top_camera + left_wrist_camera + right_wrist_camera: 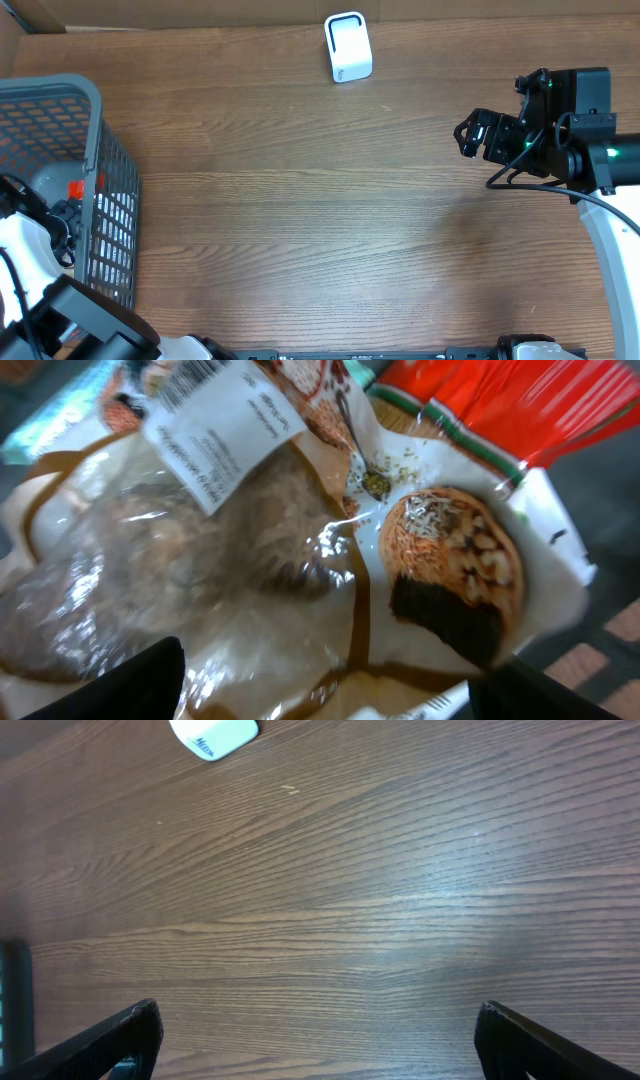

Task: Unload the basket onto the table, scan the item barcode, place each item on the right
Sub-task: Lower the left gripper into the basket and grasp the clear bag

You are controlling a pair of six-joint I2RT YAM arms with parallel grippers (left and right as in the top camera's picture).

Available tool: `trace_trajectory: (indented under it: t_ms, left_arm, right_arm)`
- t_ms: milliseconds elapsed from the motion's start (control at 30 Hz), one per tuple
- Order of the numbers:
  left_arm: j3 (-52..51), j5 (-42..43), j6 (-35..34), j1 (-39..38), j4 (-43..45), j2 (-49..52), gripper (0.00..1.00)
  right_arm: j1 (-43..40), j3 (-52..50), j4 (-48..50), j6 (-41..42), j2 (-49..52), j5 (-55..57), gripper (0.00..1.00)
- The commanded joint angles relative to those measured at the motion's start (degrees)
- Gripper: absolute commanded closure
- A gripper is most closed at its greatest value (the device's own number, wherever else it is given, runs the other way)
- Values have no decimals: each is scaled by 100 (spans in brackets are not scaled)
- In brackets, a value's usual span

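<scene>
Food packet [250, 560] beneath downward-pointing, parted left fingers [125, 685]

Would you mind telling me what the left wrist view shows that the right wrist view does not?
Only the left wrist view shows a clear food bag with a white barcode label near its top, and a red packet beyond it. Only the right wrist view shows the wooden table and the white scanner at its top edge. Both show their own arm's tool, the left end effector and the right end effector, as two dark fingers spread wide at the bottom corners.
</scene>
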Motion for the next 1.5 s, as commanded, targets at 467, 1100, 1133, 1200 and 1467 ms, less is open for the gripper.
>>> trace_trajectory:
  t_ms: [467,1100,1133,1200,1467]
  left_arm:
    - [-9,-1200,358,-11,313,109,23]
    - [-24,-3132,-22,-22,317,1093,29]
    - [-24,-3211,-83,-22,319,1152,29]
    - [-24,-3287,-120,-20,339,1272,27]
    - [-24,-4028,-358,-28,448,1845,26]
  right_arm:
    - [26,166,31,-24,-13,-4,0]
    - [26,166,31,-24,-13,-4,0]
    - [26,166,31,-24,-13,-4,0]
    - [26,166,31,-22,-13,-4,0]
    - [26,166,31,-22,-13,-4,0]
